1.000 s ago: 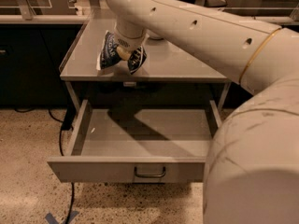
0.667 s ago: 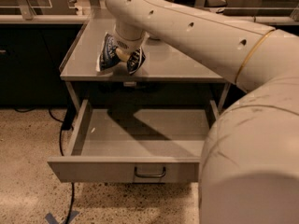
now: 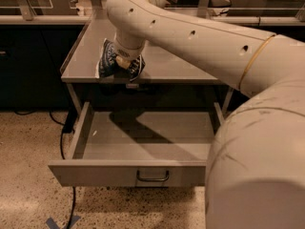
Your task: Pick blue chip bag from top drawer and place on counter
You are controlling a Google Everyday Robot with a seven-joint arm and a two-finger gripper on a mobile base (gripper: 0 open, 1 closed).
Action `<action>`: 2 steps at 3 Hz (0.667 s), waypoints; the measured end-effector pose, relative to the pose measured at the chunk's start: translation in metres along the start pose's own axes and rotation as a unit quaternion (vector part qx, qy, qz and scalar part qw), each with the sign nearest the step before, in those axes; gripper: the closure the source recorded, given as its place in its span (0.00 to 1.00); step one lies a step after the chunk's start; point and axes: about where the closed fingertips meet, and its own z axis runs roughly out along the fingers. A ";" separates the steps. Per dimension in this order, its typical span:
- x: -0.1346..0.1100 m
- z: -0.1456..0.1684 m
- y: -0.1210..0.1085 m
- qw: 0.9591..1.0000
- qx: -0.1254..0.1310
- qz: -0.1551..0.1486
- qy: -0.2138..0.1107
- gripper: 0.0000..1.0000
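Note:
The blue chip bag [image 3: 107, 59] is dark navy with white edges and hangs crumpled over the front left part of the counter [image 3: 176, 63]. My gripper [image 3: 124, 63] is shut on the bag's middle, with the bag bulging out on both sides of it. I cannot tell whether the bag touches the counter. The top drawer [image 3: 95, 173] stands pulled fully open below the counter. The part of its grey floor that I can see is bare, and its dark bar handle [image 3: 152, 177] faces me. My arm hides the drawer's right end.
My pale arm [image 3: 248, 128] fills the right side of the view. Long dark cabinets with pale tops [image 3: 28, 20] run behind the counter. A black cable [image 3: 62, 142] trails on the speckled floor left of the drawer, with blue tape [image 3: 53, 222] near the bottom.
My gripper has moved the blue chip bag lower and a little toward the counter's front edge. The drawer has not moved.

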 end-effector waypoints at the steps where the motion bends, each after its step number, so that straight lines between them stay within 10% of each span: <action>1: 0.002 0.011 0.008 1.000 -0.008 -0.006 -0.006 1.00; 2: 0.001 0.009 0.007 1.000 -0.009 -0.006 -0.006 1.00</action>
